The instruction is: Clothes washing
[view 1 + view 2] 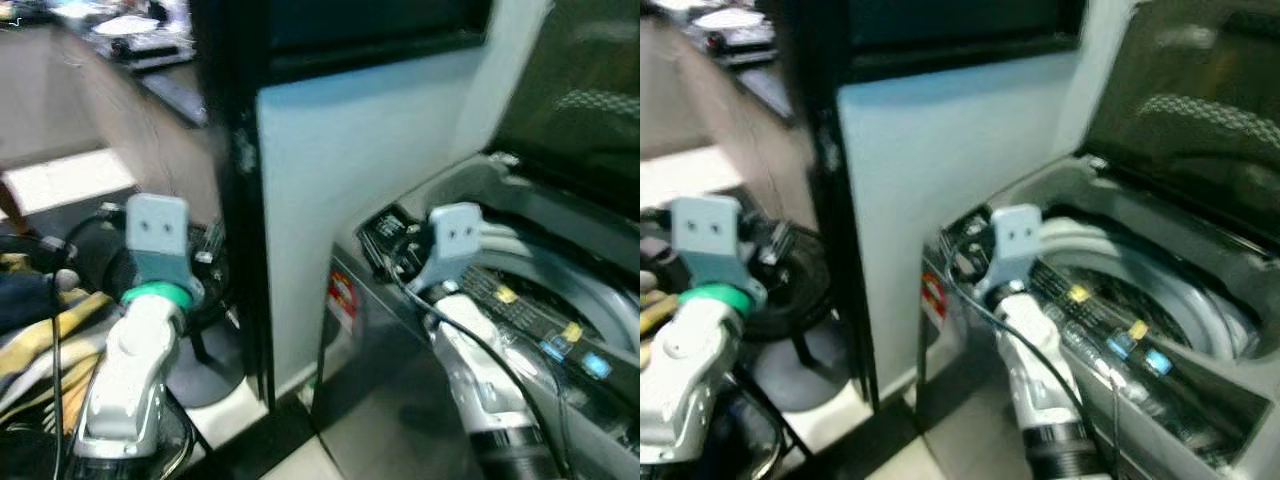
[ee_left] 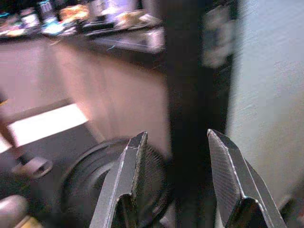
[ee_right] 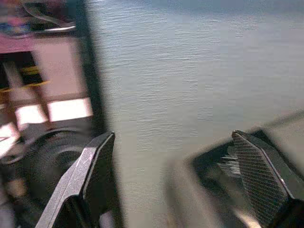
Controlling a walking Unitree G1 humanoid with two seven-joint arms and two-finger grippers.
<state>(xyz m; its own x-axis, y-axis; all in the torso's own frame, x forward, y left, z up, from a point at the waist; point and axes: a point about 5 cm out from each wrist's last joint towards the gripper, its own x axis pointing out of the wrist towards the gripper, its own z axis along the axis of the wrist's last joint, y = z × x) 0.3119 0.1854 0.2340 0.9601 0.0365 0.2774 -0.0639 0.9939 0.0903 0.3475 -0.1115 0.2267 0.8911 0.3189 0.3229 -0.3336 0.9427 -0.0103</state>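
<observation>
I judge this the approach step: the washer stands lid-up at my right, its drum showing, and the clothes lie in a heap at my lower left. The left gripper and right gripper both have fingers spread wide, holding nothing. Next, I should turn to the clothes and grasp one.
</observation>
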